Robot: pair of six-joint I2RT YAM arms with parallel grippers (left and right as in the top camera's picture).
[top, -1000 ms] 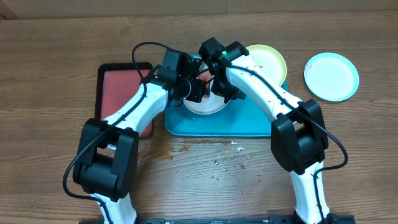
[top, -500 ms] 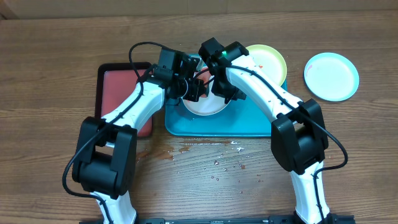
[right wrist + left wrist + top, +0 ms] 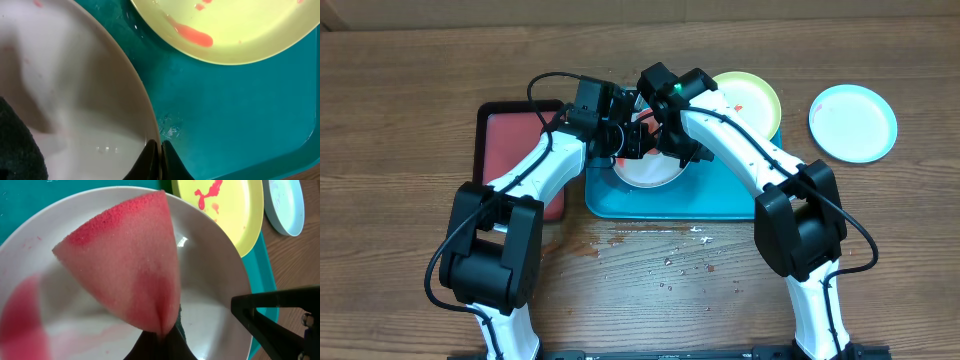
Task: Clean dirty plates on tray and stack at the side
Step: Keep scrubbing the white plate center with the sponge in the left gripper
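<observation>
The white plate [image 3: 650, 170] sits tilted on the teal tray [image 3: 720, 195], smeared pink in the left wrist view [image 3: 215, 280]. My left gripper [image 3: 162, 340] is shut on a pink-red sponge [image 3: 130, 265] pressed against the plate's inside. My right gripper [image 3: 159, 150] is shut on the white plate's rim [image 3: 145, 115]. The yellow-green plate [image 3: 750, 97] with red sauce lies on the tray's back right, also in the right wrist view [image 3: 235, 25]. The light blue plate [image 3: 853, 122] lies on the table to the right, off the tray.
A smaller black-rimmed red tray [image 3: 510, 150] stands left of the teal tray. Water drops and crumbs [image 3: 670, 255] are scattered on the wooden table in front of the tray.
My left gripper has kept the sponge in about the same place on the white plate. The right gripper keeps its hold on the rim.
</observation>
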